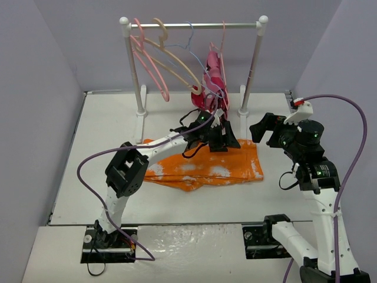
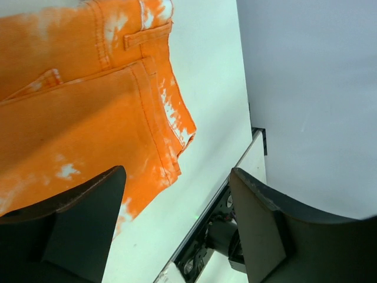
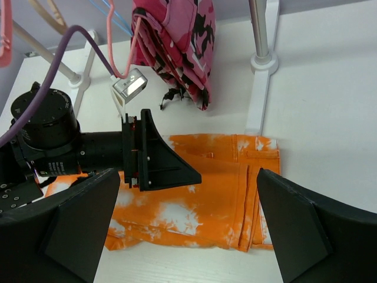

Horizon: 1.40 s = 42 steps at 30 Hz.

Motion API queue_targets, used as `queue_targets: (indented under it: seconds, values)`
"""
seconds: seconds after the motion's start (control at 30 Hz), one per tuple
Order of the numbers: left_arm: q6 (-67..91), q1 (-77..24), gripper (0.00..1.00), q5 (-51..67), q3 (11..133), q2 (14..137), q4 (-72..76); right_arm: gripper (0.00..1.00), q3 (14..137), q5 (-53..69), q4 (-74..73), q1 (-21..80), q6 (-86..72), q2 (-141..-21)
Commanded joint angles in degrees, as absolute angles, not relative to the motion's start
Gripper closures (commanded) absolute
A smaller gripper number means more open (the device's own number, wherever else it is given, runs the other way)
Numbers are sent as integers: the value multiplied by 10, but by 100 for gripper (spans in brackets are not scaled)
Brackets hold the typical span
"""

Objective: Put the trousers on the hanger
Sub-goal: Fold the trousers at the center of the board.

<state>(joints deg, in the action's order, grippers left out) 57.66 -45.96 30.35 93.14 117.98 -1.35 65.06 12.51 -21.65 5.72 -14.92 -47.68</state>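
White table (image 1: 106,135), pale lilac walls (image 1: 35,88). Pink hanger (image 1: 162,91) hangs on rail (image 1: 194,25) at 11 o'clock. Left gripper (image 1: 224,141), fingers spread and holding nothing, sits over orange trousers (image 1: 206,168), which lie folded flat at centre. Right gripper (image 1: 262,131) at 3 o'clock, spread wide, holding nothing.

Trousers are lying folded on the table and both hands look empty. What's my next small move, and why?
Probably lift the left hand straight up, clear of the trousers. Its fingers stand apart with nothing between them, the trousers lie folded flat on the table, and the pink hanger hangs on the rail behind, so that hand needs clearance before reaching for it.
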Motion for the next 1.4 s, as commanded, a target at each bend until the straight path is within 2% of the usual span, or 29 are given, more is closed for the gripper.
queue_targets:
  seconds: [0.0, 0.1, 0.23, 0.37, 0.57, 0.67, 0.87, 1.0, 1.23, 1.37]
  values:
    - [553, -474, 30, 297, 991, 1161, 67, 0, 636, 132, -186, 61, -151, -484]
    - [543, -474, 29, 305, 979, 1145, 79, 0, 627, 127, -188, 61, -156, -490]
    - [491, -466, 29, 277, 887, 1054, 51, 2, 598, 93, -201, 61, -177, -507]
    - [415, -453, 30, 236, 812, 972, -81, 11, 562, 46, -213, 60, -226, -553]
    - [325, -433, 30, 158, 685, 847, -174, 30, 538, 38, -202, 55, -245, -672]
    - [299, -413, 30, 129, 630, 789, -209, 35, 522, 52, -173, 57, -249, -721]
    - [287, -302, 30, 142, 539, 718, -234, 36, 486, 43, -115, 62, -264, -795]
    - [253, -223, 30, 151, 528, 691, -265, 36, 476, 38, -96, 63, -262, -823]
    - [205, -161, 30, 154, 533, 679, -303, 36, 462, 32, -82, 67, -254, -849]
    - [184, -136, 30, 160, 533, 679, -313, 40, 457, 38, -79, 75, -245, -852]
